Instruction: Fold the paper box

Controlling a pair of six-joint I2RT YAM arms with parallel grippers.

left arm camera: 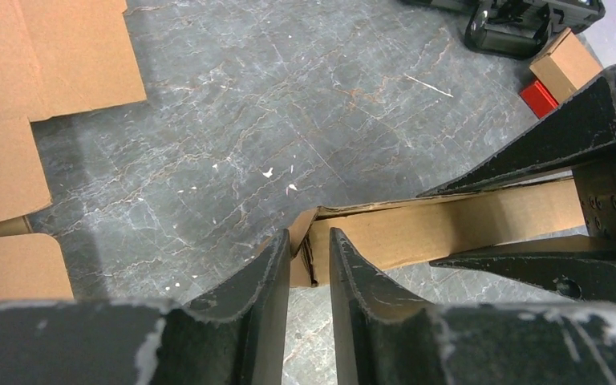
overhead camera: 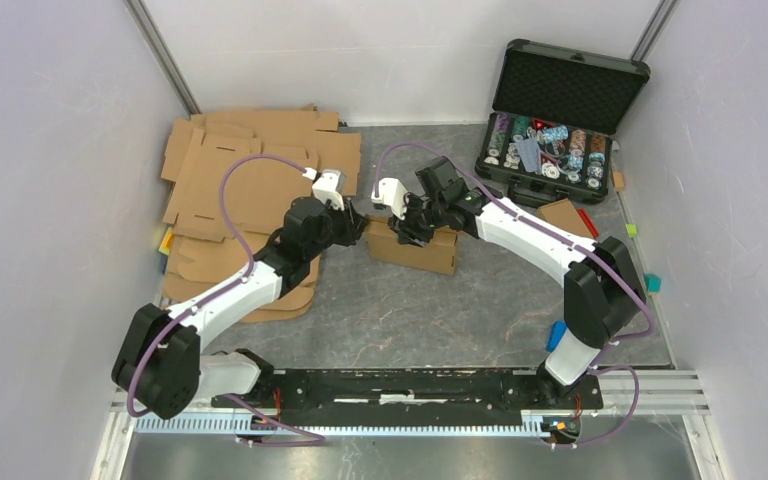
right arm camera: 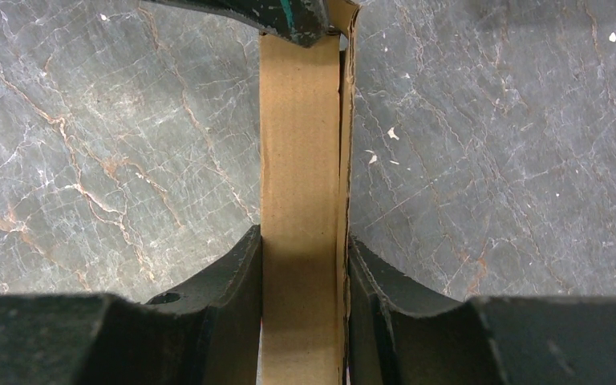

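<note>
Two arms are bolted at the near edge of the table (overhead camera: 410, 310) and lean inward, so their pincers meet over its middle. The box (overhead camera: 430, 252) is there between them, a low brown cardboard shape with its long side running left to right.

The left pincer (left arm camera: 310, 241) is at the box's left end. Its fingers stand only narrowly apart, with the end corner of the cardboard between the tips. In the left wrist view the card lies against one finger and a thin dark gap shows at the other, so I cannot tell whether it is pinching. The corner looks split there, with a short flap edge standing up just beside the long wall.

The right pincer (right arm camera: 304, 234) comes in from the right and is closed on the box. One finger presses each broad face of the narrow box, and the box fills the space between them. In the right wrist view the box runs straight away from the fingers to the other pincer's dark tip.

Behind the left arm, on the left of the table, lies a pile of flat brown blanks (overhead camera: 250, 185), well apart from the box. Right of the box are a small carton (overhead camera: 565, 215) and a red block (left arm camera: 539, 96) beside it. At the far right corner a black case (overhead camera: 570, 95) stands open, with rows of chips (overhead camera: 550, 150) inside.
</note>
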